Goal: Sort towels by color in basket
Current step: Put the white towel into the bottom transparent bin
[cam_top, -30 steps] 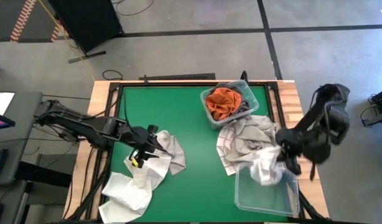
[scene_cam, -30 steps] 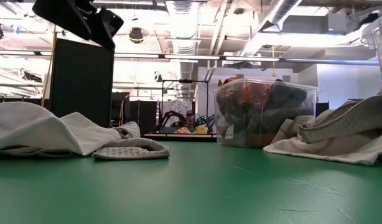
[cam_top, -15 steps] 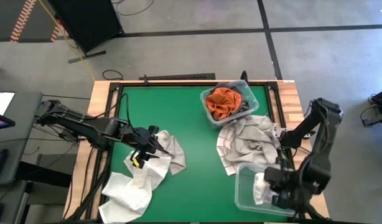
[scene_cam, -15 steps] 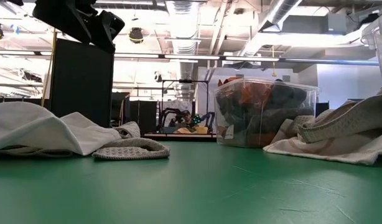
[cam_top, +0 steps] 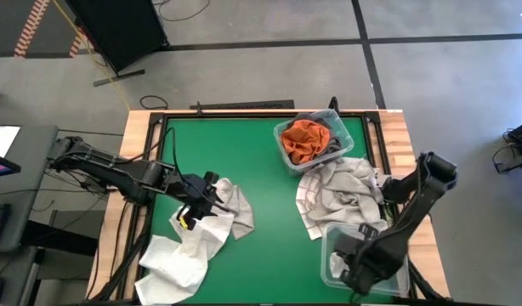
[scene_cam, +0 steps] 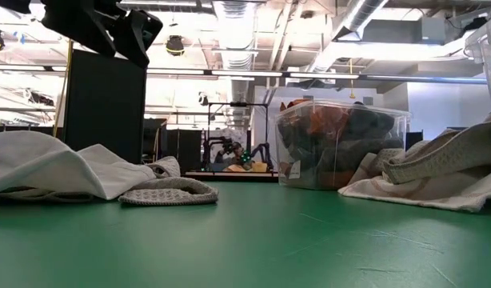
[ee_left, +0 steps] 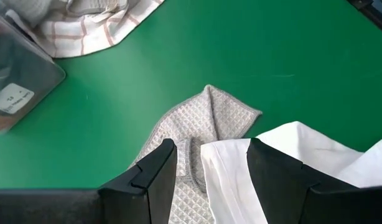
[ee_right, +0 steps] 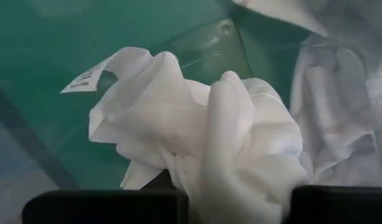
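Your right gripper [cam_top: 350, 265] was down inside the clear bin [cam_top: 329, 270] at the near right corner of the green surface [cam_top: 261, 183], clenched on a crumpled plain white towel [ee_right: 197, 134] that sat within the bin's walls. Just beyond that bin lay the heap of grey and red-gridded towels [cam_top: 337, 195], and past it the far bin [cam_top: 288, 161] held rust orange and dark grey cloths. Your left gripper [cam_top: 208, 197] hovered with fingers [ee_left: 150, 180] parted over the grey waffle towel [ee_left: 200, 134] and white towel [ee_left: 303, 152] at the left.
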You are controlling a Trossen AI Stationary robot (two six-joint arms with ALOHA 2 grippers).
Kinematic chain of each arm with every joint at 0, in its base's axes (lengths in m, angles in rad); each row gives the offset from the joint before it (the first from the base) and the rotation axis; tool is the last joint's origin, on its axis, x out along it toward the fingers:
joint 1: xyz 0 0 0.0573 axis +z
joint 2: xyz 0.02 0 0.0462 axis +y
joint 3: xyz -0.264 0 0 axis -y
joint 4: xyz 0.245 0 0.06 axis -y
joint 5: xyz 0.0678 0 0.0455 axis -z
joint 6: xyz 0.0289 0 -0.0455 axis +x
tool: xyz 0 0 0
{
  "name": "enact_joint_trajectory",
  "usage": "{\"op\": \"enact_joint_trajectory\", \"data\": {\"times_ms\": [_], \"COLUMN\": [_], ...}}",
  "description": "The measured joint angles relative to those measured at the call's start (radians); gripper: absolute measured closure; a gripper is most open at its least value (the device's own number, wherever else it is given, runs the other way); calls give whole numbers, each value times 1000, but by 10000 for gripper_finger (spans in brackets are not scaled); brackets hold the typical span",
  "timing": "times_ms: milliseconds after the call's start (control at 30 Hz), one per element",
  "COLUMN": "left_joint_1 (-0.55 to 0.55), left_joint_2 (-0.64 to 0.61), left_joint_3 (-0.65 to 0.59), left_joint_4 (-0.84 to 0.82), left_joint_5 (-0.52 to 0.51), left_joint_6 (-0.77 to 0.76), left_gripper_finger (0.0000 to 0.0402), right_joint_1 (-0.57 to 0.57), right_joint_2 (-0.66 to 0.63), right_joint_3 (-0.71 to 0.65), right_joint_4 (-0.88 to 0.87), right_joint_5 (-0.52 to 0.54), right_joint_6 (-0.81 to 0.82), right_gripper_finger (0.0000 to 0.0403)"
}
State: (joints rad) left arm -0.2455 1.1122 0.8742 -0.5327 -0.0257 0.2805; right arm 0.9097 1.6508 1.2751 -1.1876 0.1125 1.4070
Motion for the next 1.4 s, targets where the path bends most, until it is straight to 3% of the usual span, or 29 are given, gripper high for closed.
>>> {"op": "enact_joint_trajectory", "data": {"times_ms": [200, 467, 600, 800, 1067, 1400], "left_joint_1": [0, 0, 0, 0, 0, -16], "left_joint_2": [0, 0, 0, 0, 0, 0], "left_joint_3": [0, 0, -1, -1, -1, -25], "left_joint_4": [-1, -24, -49, -110, -204, -278], "left_joint_5": [0, 0, 0, 0, 8, 141], "left_joint_6": [43, 70, 71, 26, -58, -162], "left_gripper_finger": [214, 214, 214, 214, 214, 214], "right_joint_1": [-46, -63, -62, -58, -52, -51], "right_joint_2": [54, -12, -72, -162, -174, -194], "right_joint_3": [4, -1, -1, -1, 0, 1], "right_joint_4": [14, 18, 16, 23, 45, 80], "right_joint_5": [-83, -83, -56, 21, -6, 23], "right_joint_6": [4, 35, 34, 35, 8, -39], "right_gripper_finger": [299, 186, 153, 148, 148, 148]}}
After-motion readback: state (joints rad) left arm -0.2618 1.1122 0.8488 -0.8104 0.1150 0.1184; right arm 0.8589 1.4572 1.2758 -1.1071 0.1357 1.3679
